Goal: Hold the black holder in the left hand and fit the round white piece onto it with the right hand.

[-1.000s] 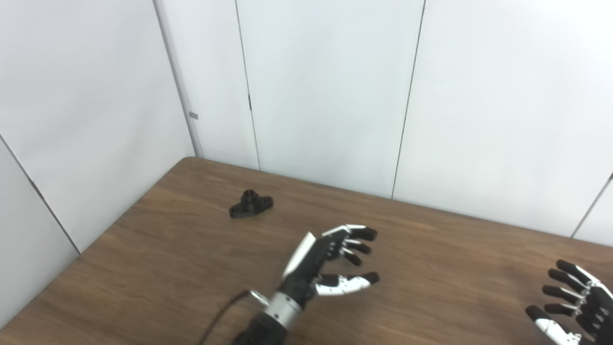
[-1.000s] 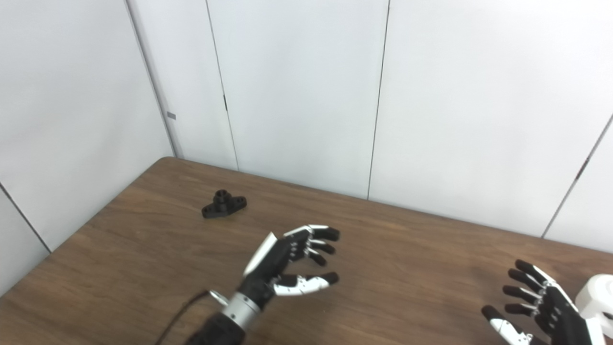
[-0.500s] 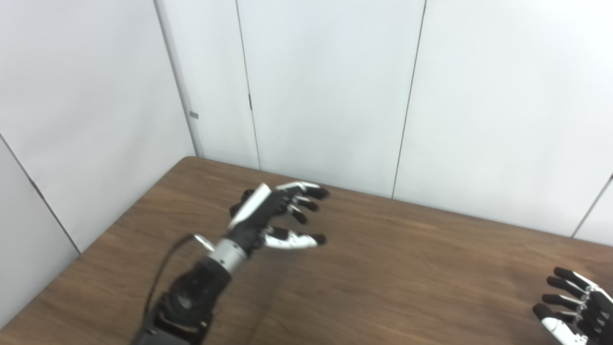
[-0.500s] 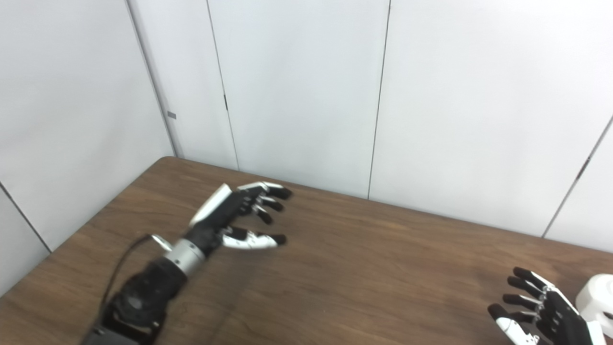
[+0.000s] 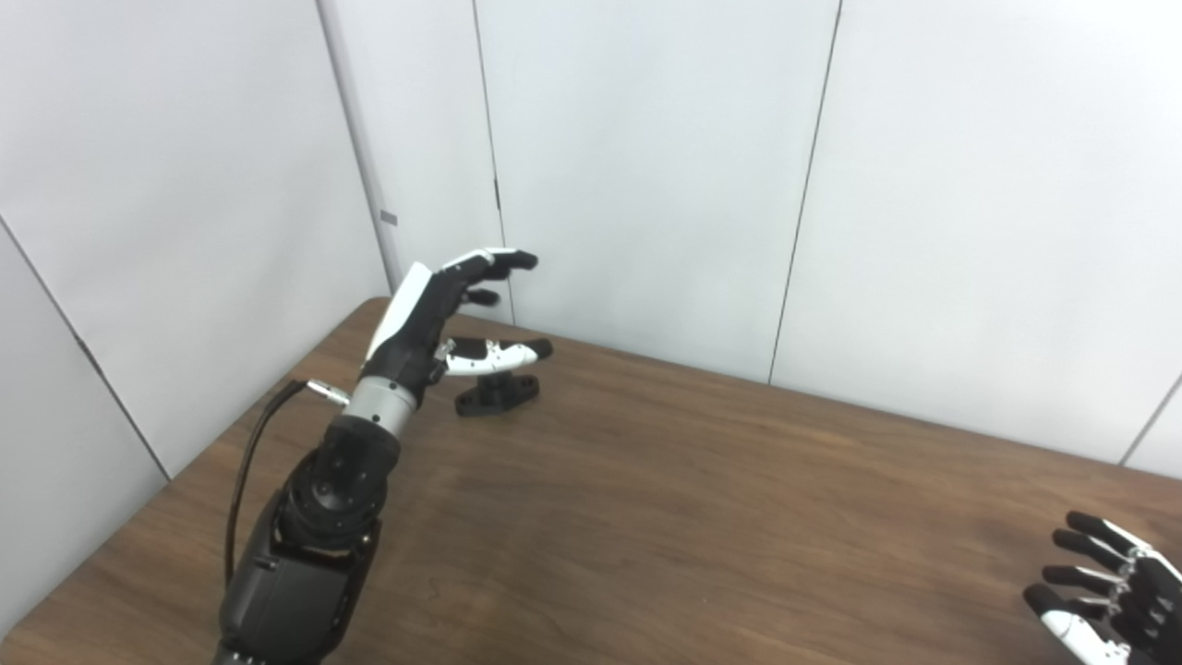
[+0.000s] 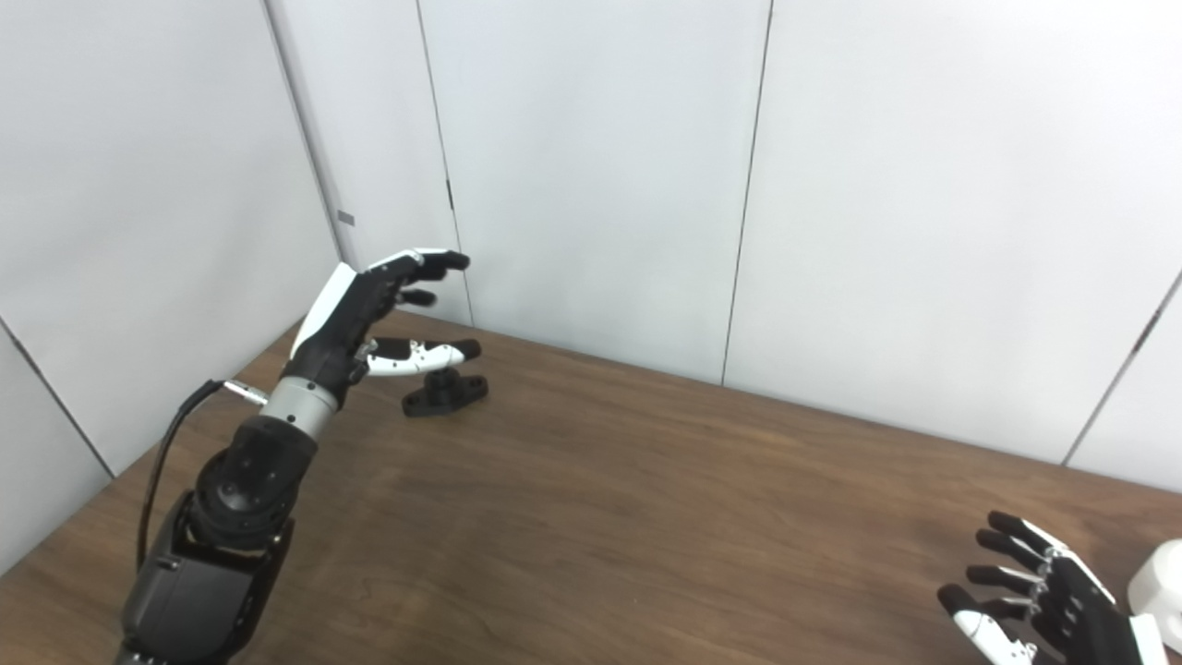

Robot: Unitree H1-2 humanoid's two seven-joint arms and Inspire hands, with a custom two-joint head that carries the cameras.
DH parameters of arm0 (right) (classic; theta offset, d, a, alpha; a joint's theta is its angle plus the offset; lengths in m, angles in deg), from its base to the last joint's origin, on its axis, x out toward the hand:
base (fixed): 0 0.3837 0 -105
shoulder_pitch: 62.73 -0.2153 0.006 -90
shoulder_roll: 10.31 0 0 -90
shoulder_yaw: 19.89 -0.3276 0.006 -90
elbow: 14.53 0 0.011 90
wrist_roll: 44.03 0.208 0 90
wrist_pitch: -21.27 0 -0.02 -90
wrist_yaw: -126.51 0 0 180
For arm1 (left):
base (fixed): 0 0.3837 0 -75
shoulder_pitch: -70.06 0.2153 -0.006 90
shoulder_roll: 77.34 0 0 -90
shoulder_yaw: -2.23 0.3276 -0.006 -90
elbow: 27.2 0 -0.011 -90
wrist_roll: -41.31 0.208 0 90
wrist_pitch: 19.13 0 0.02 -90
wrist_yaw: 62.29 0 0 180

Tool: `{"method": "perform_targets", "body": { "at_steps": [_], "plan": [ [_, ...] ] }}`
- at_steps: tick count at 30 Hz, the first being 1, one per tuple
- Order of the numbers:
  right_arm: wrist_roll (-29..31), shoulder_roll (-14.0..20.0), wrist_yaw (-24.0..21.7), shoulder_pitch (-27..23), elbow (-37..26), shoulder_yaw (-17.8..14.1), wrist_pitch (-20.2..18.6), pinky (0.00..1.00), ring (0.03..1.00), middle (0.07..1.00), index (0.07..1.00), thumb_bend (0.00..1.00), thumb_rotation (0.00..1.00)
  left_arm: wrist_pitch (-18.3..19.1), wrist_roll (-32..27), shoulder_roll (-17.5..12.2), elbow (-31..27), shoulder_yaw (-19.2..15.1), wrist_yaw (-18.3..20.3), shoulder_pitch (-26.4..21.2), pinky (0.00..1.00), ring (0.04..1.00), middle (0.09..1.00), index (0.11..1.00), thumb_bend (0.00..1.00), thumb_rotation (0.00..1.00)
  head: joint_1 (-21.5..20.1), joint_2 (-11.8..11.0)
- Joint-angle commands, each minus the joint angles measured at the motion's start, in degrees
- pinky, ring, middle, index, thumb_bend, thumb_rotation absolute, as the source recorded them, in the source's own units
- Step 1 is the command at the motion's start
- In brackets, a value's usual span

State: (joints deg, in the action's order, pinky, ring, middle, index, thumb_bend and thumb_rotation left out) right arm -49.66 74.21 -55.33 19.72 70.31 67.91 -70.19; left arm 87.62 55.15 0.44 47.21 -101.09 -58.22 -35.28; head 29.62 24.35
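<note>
One black holder (image 5: 496,392), one round white piece (image 6: 1160,589), two hands

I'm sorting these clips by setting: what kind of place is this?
Probably a lab or test booth, not a home: plain white wall panels close in a bare wooden table, which carries only a black holder and a round white piece.

Black holder (image 5: 497,392): flat two-eared base, short round boss upright at centre; lay flat at far left. Round white piece (image 6: 1161,583): smooth, rounded; sat at near right edge, partly cut off by frame. Well apart.
</note>
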Motion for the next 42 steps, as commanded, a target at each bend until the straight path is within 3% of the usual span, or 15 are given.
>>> {"method": "perform_targets", "body": {
  "at_steps": [1,6,14,20,28,42],
  "plan": [
    [0.38,0.4,-0.09,-2.2,-0.44,0.05,2.94,0.48,0.633,0.746,0.76,0.5,0.34,-1.85,3.43,-3.38,0.71,-0.89,-2.53,-1.76,0.89,0.941,0.909,0.819,0.74,0.0,0.09,0.03],
    [1.07,0.32,-0.49,-2.19,0.06,0.0,2.85,0.48,0.627,0.743,0.757,0.5,0.31,-3.07,11.91,-6.22,5.35,1.87,-4.81,-2.33,0.94,0.96,0.925,0.857,0.78,0.05,0.32,0.13],
    [0.25,0.17,-0.08,-2.04,-0.39,0.37,2.45,0.48,0.625,0.746,0.762,0.47,0.3,5.64,18.83,-9.21,8.19,4.88,-1.75,-4.17,1.0,1.0,0.987,0.902,0.91,0.21,0.25,0.44],
    [1.01,0.24,-0.61,-1.91,-0.98,0.38,2.42,0.48,0.625,0.749,0.768,0.49,0.26,8.9,19.75,-11.16,9.73,6.51,1.44,-4.08,1.0,1.0,1.0,0.894,0.95,0.26,-0.01,0.52],
    [1.77,0.08,-0.53,-1.52,-1.86,0.14,1.73,0.49,0.633,0.749,0.764,0.53,0.28,9.47,21.32,-11.48,14.42,8.73,1.39,-4.32,1.0,1.0,1.0,0.861,1.0,0.3,-0.45,1.1],
    [4.07,0.06,-1.37,-0.81,-4.36,-0.22,-0.87,0.49,0.64,0.754,0.764,0.59,0.11,10.11,24.06,-10.36,19.74,10.22,2.74,-4.47,1.0,1.0,1.0,0.86,1.0,0.32,-0.87,1.67]
  ]
}}
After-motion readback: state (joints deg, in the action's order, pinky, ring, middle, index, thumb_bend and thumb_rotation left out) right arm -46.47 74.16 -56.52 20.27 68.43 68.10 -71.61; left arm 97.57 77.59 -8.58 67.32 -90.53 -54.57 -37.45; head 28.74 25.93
